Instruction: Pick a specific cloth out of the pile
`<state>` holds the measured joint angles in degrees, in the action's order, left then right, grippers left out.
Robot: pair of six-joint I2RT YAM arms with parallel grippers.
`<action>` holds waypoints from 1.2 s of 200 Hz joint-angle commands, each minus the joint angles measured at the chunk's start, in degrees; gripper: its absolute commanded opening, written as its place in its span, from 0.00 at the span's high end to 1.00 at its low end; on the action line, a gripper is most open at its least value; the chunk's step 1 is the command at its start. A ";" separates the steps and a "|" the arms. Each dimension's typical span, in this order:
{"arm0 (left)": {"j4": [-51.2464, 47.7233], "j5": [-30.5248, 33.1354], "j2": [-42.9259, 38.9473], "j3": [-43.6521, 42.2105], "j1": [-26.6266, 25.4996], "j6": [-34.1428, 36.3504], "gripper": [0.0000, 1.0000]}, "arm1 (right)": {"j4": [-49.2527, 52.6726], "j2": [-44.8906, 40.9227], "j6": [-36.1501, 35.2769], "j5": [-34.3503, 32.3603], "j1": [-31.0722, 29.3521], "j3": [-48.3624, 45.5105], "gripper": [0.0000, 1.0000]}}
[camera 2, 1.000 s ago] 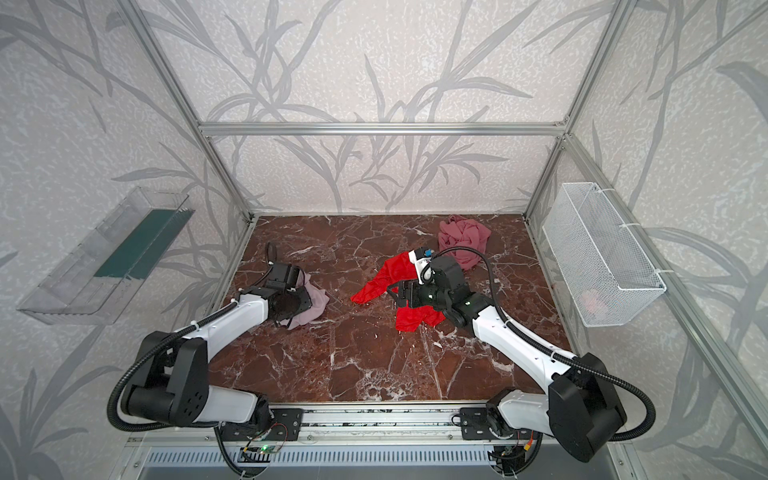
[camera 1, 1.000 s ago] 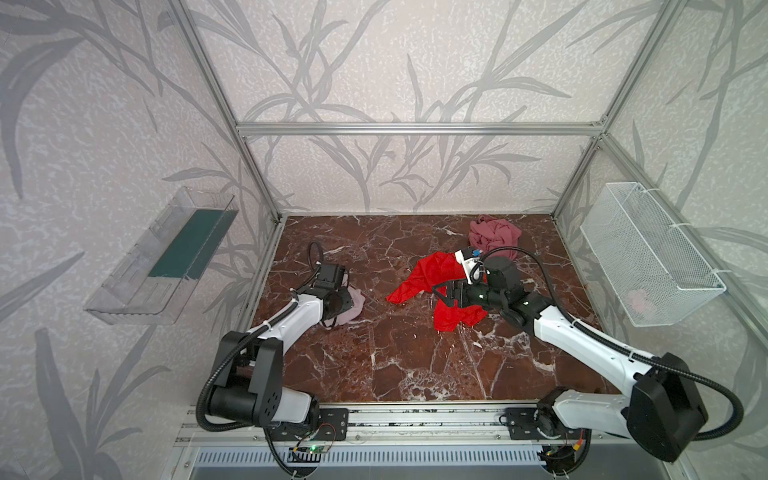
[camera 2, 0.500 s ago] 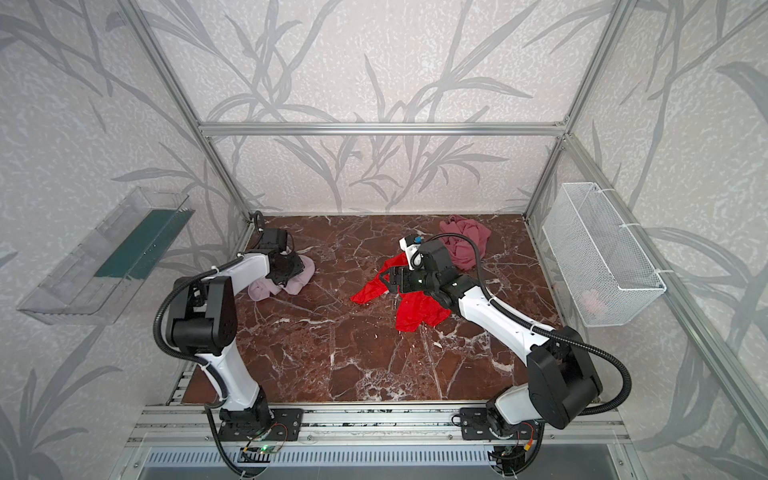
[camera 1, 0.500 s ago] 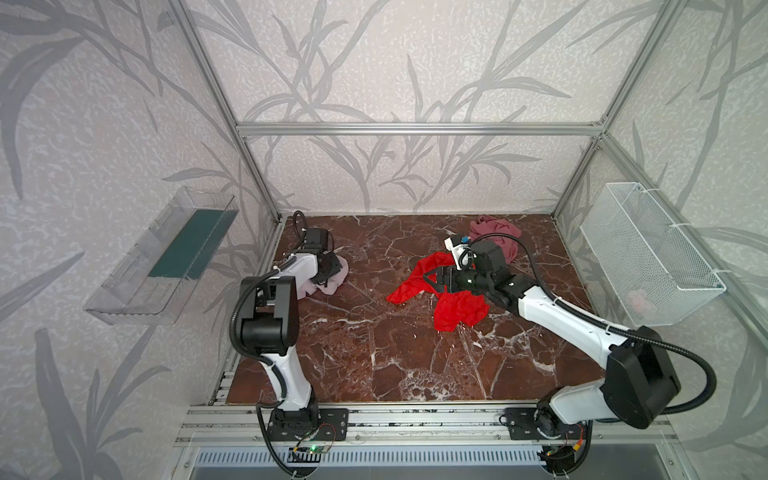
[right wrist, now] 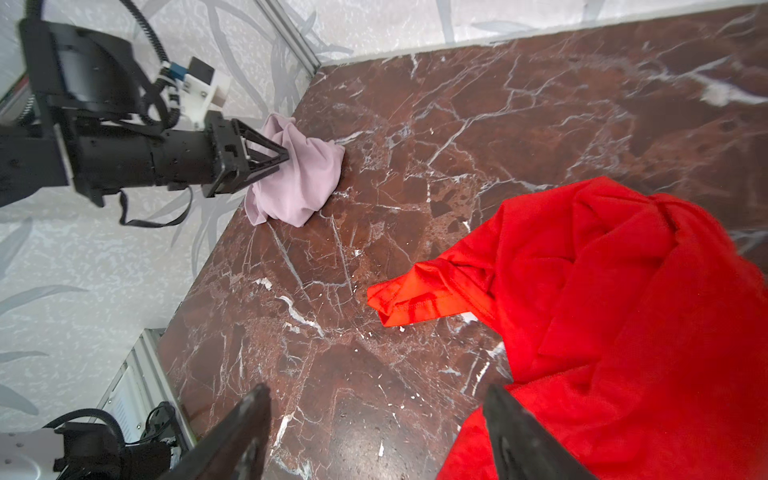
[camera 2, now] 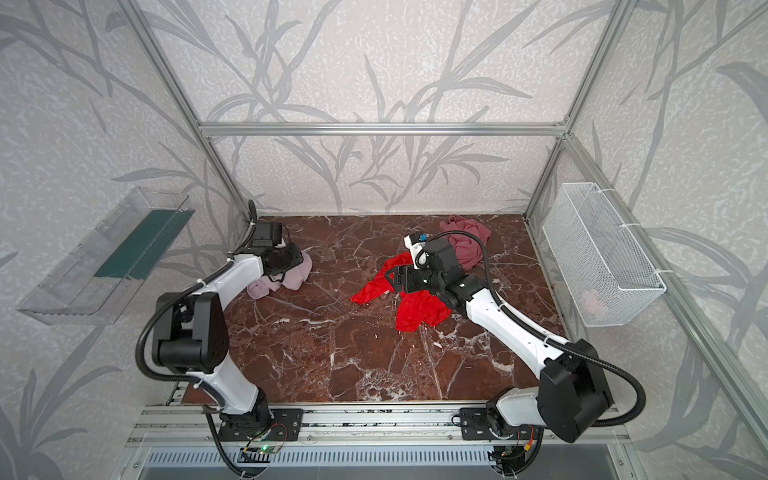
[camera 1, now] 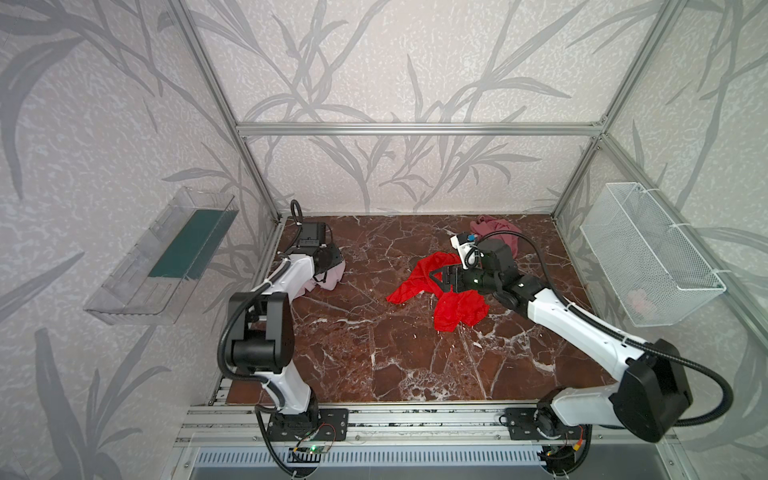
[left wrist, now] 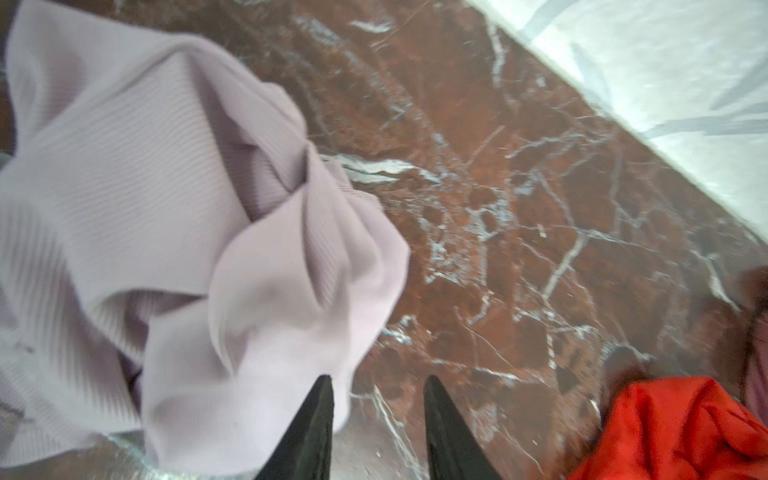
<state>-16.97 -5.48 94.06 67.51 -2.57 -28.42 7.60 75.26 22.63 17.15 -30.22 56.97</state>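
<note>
so the pale lilac cloth is sitting bunched up at the left edge of the marble surface, close to the left wall and not far from the back left corner. The left gripper is pointing at it with its jaws parted a little and nothing between them. In the left wrist view one fingertip is lying right along the cloth's edge and bare marble is showing through the gap, so it's released, not grasping

The right gripper is hanging over the middle of the surface, jaws spread wide and empty. One finger is showing in front of the red cloth, and I can't tell if it's touching. The red cloth is sprawling in two lobes, one stretching toward the centre and one toward the front

The dusty rose cloth is lying at the back edge near the right corner, partly behind the right arm's wrist in both top views

All three cloths are lying apart. There's a wide bare strip of marble running between lilac and red, and the whole front half is lying open down to the front rail. A wire basket is hanging on the right wall and a clear tray on the left wall, both off the surface
</note>
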 commanded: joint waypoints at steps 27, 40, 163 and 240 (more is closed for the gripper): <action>7.62 6.23 -10.87 -10.30 -5.61 3.43 0.58 | 3.43 -12.37 -6.97 -12.20 7.17 -7.19 0.20; 8.41 8.95 -12.68 -12.68 -5.61 3.98 0.55 | 2.81 -15.38 -9.32 -15.65 9.93 -10.19 0.20; 31.55 29.05 -22.41 -33.15 -4.69 22.35 0.21 | -43.39 -5.90 -24.93 -36.37 18.43 -36.68 0.15; 57.95 26.77 -11.71 -41.22 -2.32 29.03 0.20 | -71.34 14.24 -29.20 -35.26 18.44 -39.38 0.12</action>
<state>29.74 21.52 79.44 27.57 -5.52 -2.46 -49.65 85.01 -4.73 -18.02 -12.03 18.98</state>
